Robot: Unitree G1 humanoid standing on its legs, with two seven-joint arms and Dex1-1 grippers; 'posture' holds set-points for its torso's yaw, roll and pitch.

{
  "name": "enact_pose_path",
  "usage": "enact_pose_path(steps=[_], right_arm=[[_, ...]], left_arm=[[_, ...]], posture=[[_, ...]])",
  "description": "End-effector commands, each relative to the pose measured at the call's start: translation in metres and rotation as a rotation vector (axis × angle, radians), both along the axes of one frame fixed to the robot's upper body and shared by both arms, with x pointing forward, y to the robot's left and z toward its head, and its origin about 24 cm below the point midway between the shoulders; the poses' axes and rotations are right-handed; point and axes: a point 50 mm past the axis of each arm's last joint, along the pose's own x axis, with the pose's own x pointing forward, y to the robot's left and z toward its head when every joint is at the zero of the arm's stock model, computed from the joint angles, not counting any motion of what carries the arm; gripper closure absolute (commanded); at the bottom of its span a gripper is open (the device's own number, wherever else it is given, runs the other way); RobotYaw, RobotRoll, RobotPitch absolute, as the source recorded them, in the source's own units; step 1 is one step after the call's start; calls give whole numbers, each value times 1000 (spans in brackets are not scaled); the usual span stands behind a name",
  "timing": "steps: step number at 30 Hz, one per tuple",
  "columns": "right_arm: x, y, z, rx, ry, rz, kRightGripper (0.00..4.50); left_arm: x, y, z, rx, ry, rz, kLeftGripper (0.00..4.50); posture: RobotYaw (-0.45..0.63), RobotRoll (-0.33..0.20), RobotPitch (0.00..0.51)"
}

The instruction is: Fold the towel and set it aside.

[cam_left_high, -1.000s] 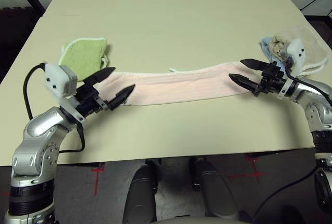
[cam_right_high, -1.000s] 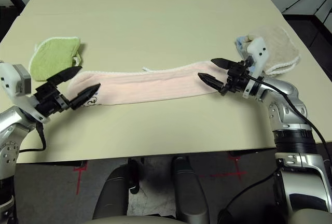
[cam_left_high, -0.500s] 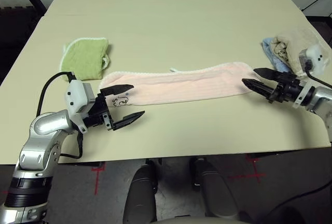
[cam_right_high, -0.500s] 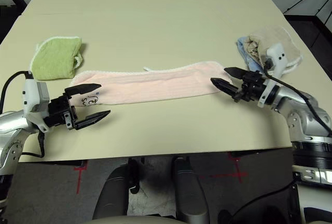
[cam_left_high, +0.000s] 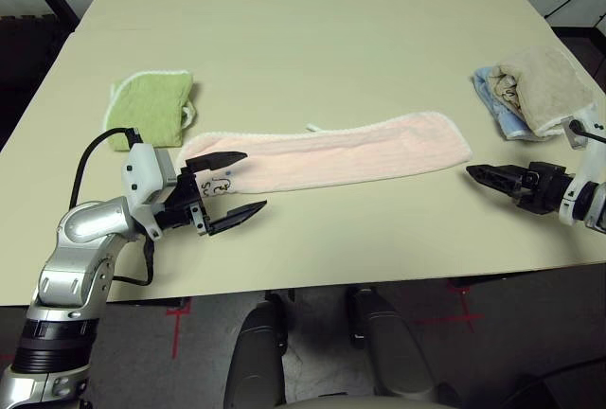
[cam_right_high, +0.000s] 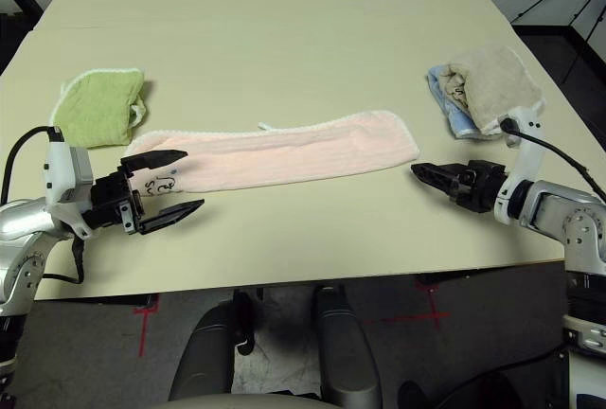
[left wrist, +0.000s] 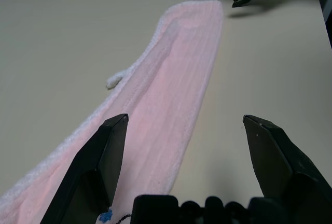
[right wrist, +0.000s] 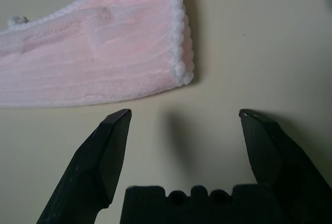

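Note:
The towel (cam_left_high: 331, 153) is a long pale pink strip with white edging, lying flat across the table from left to right. A dark embroidered mark (cam_left_high: 220, 182) sits at its left end and a small tag (cam_left_high: 312, 128) pokes from its far edge. My left gripper (cam_left_high: 256, 180) is open at that left end, one finger over the cloth and the other over bare table in front, holding nothing. My right gripper (cam_left_high: 471, 173) is open and empty, just off the towel's right end (right wrist: 104, 63) with a gap of table between.
A folded green cloth (cam_left_high: 151, 106) lies behind the towel's left end. A beige-and-blue cloth bundle (cam_left_high: 530, 92) sits at the far right, behind my right arm. The table (cam_left_high: 331, 30) stretches bare beyond the towel. Its front edge runs close under both grippers.
The right gripper has drawn back off the towel's right end, outward to the right; the left one has shifted a little toward the front edge, one finger still over the cloth. The towel stays flat on the table. Both remain open.

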Motion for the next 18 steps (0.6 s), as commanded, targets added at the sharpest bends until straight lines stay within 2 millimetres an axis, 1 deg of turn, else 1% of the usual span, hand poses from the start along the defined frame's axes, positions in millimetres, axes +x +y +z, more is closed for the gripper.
enact_pose_path(steps=[1, 4, 7, 18], right_arm=[[-4, -7, -13, 27, 88, -65, 0], [2, -4, -15, 32, 100, -80, 0], [10, 4, -16, 37, 87, -64, 0], [25, 24, -21, 47, 61, -15, 0]], left_arm=[[-1, -1, -5, 19, 17, -2, 16], [0, -1, -5, 20, 17, 4, 16], [0, 0, -6, 24, 17, 12, 16], [-1, 1, -6, 34, 23, 22, 16]], posture=[[-196, 0, 207], [-189, 0, 205], [-189, 0, 205], [-166, 0, 210]])
